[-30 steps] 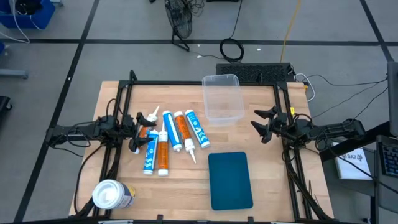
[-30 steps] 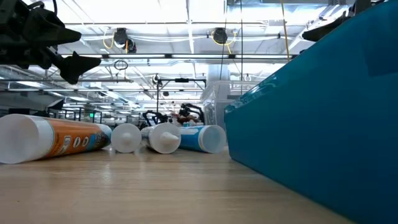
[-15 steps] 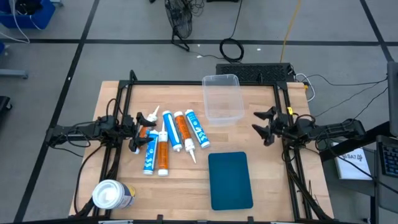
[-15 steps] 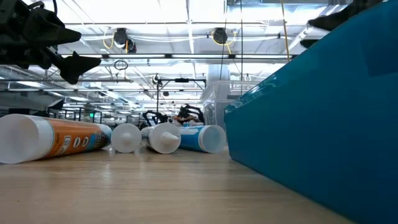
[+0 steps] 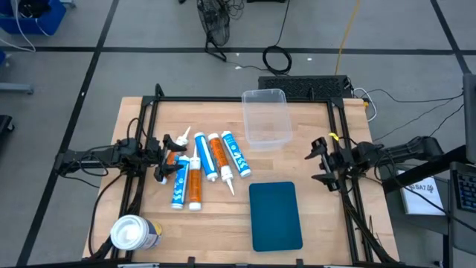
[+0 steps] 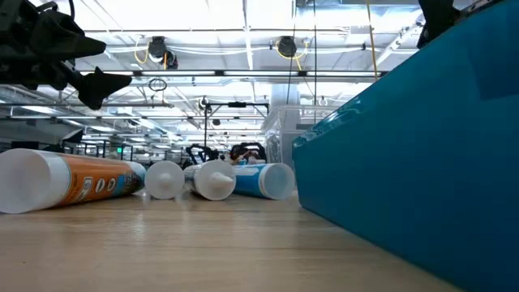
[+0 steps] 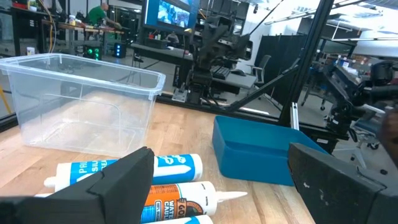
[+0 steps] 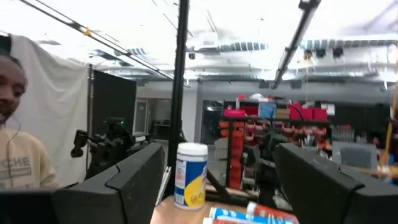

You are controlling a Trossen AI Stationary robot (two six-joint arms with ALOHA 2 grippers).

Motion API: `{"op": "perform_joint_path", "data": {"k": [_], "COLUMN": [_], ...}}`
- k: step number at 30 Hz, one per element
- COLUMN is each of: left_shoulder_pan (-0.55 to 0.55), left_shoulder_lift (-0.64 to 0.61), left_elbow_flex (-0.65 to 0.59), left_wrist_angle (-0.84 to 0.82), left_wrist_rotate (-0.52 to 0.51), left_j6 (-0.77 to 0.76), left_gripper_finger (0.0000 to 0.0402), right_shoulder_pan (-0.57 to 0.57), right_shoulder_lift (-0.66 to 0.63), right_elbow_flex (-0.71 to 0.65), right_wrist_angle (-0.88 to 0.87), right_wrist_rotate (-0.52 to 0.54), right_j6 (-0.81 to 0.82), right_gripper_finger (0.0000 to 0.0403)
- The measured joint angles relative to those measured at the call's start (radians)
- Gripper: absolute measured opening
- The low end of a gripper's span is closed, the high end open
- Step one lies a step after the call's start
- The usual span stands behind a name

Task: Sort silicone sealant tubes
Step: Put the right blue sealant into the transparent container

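Left hand (image 5: 169,158) hovers at the desk's (image 5: 216,223) left side, fingers wide apart, empty, just beside the silicone sealant tubes (image 5: 204,167) w/o gripping any. Its two dark fingers (image 7: 118,186) frame the tubes, the clear bin (image 7: 74,99) and the blue tray (image 7: 261,152) in the left wrist view. Tubes lie in a loose cluster on the desk, left of centre, orange and blue-white mixed, nozzles pointing both ways. Right hand (image 5: 321,161) is at the right edge near the frame post, fingers parted, nothing btwn them, well apart from the tubes. White-topped canister (image 5: 132,233) stands at the near-left corner.
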Motion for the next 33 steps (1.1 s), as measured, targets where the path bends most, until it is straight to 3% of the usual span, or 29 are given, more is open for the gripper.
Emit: {"op": "perform_joint_path", "data": {"k": [4,7,12,17,21,25,29,33], "left_shoulder_pan": [0.0,0.0,0.0,0.0,0.0,0.0,0.0,0.0], "left_shoulder_lift": [0.0,0.0,0.0,0.0,0.0,0.0,0.0,0.0], "left_elbow_flex": [0.0,0.0,0.0,0.0,0.0,0.0,0.0,0.0], "left_wrist_angle": [0.0,0.0,0.001,0.002,0.002,0.0,0.0,0.0], "left_wrist_rotate": [0.0,0.0,0.0,0.0,0.001,0.001,0.001,0.001], "left_j6": [0.0,0.0,0.0,0.0,0.0,0.0,0.0,0.0], "left_gripper_finger": [0.0361,0.0361,0.0361,0.0361,0.0361,0.0361,0.0361,0.0361], "right_shoulder_pan": [0.043,0.081,0.116,0.102,0.082,0.042,-0.028,-0.086], "right_shoulder_lift": [0.225,0.427,0.786,1.051,1.214,1.343,1.441,1.495], "right_elbow_flex": [0.026,0.106,0.399,0.78,1.124,1.461,1.676,1.737], "right_wrist_angle": [0.224,0.231,0.219,-0.151,-0.642,-1.127,-1.46,-1.576], "right_wrist_rotate": [0.003,0.036,0.262,0.426,0.542,0.63,0.545,0.406], "right_j6": [-0.056,-0.085,-0.064,-0.01,0.092,0.291,0.459,0.545], "right_gripper_finger": [0.0283,0.0283,0.0283,0.0283,0.0283,0.0283,0.0283,0.0283]}}
